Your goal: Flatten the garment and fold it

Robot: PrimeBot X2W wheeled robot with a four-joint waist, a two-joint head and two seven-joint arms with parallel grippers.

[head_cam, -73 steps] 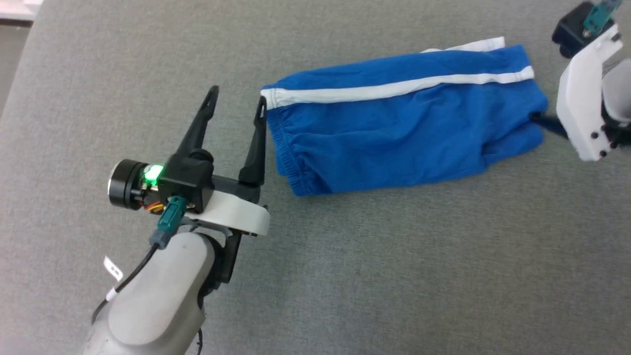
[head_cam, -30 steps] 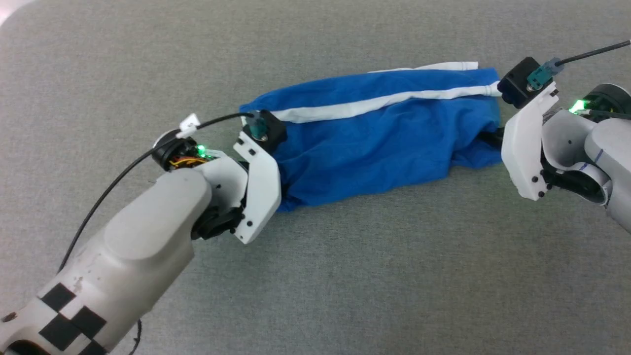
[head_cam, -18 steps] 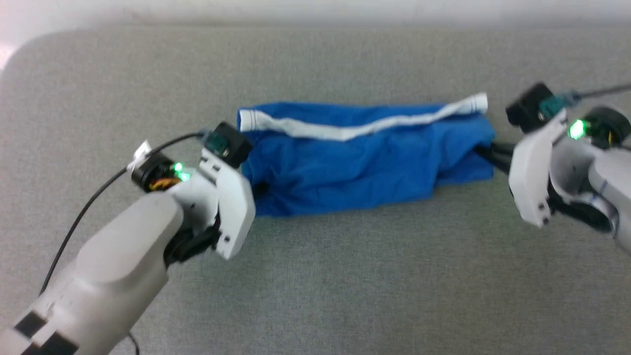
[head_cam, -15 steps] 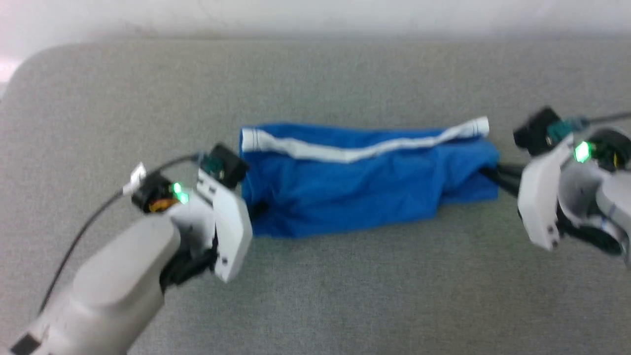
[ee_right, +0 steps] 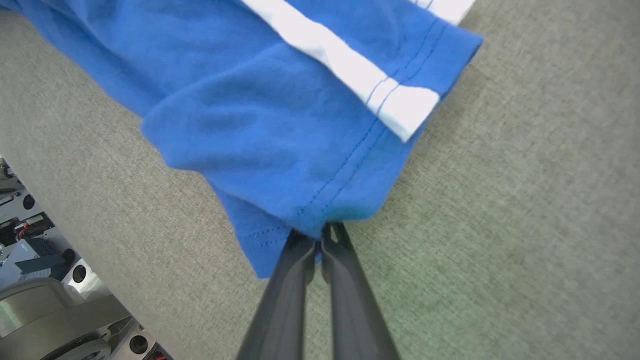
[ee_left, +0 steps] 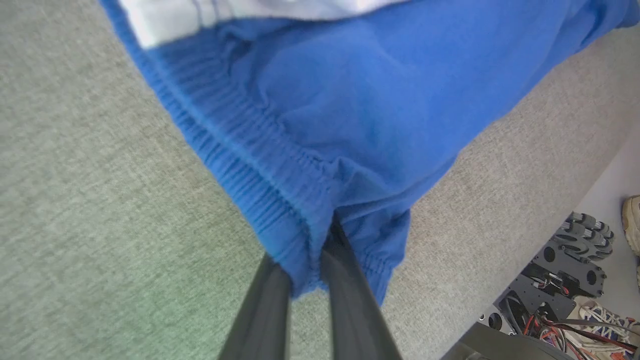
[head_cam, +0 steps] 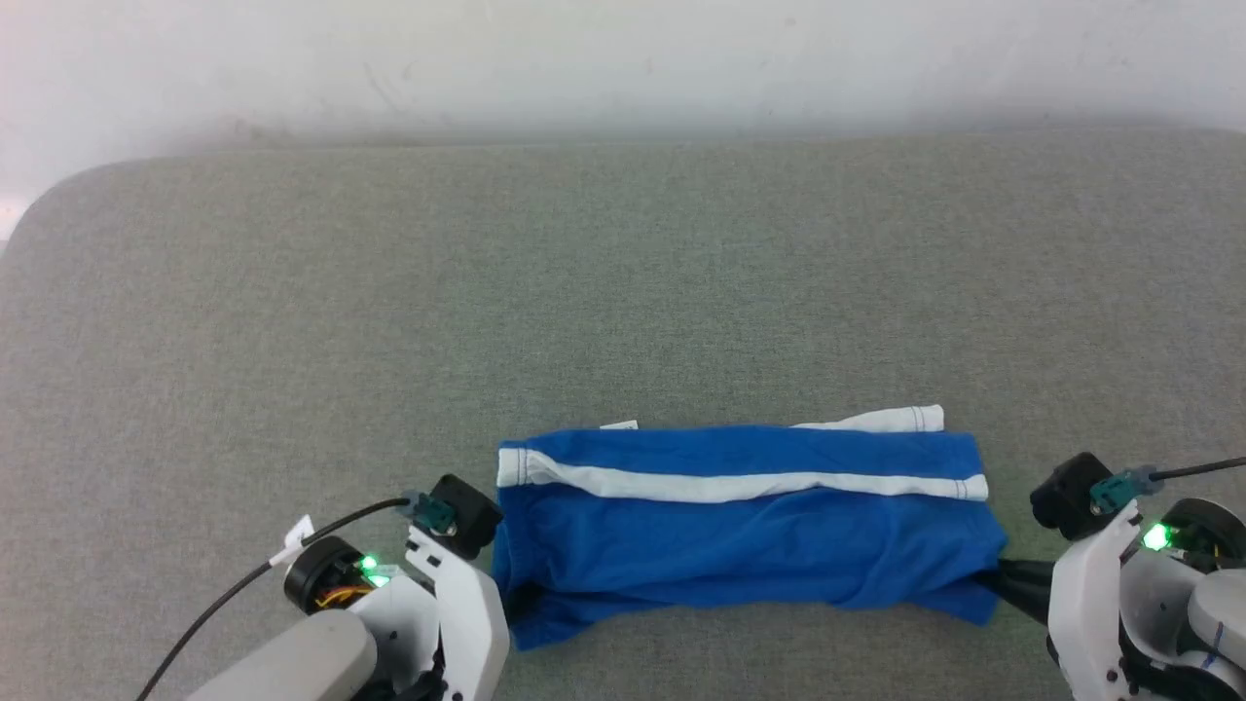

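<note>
The blue shorts lie stretched left to right near the front edge of the grey table, white side stripe running along the top. My left gripper is shut on the gathered waistband at the shorts' left end. In the left wrist view that gripper pinches a fold of blue cloth. My right gripper is shut on the leg hem at the right end. Its wrist view shows the gripper clamped on the hem corner, below the white stripe's end.
The grey fabric table stretches far behind the shorts to a pale wall. The table's rounded left corner shows. Beyond the front edge, the robot's base with wheels and a shoe sit on the floor.
The left gripper turned and closed on the waistband. Both grippers pulled the shorts taut and straight, toward the table's front. The head camera tilted up, bringing the wall into view.
</note>
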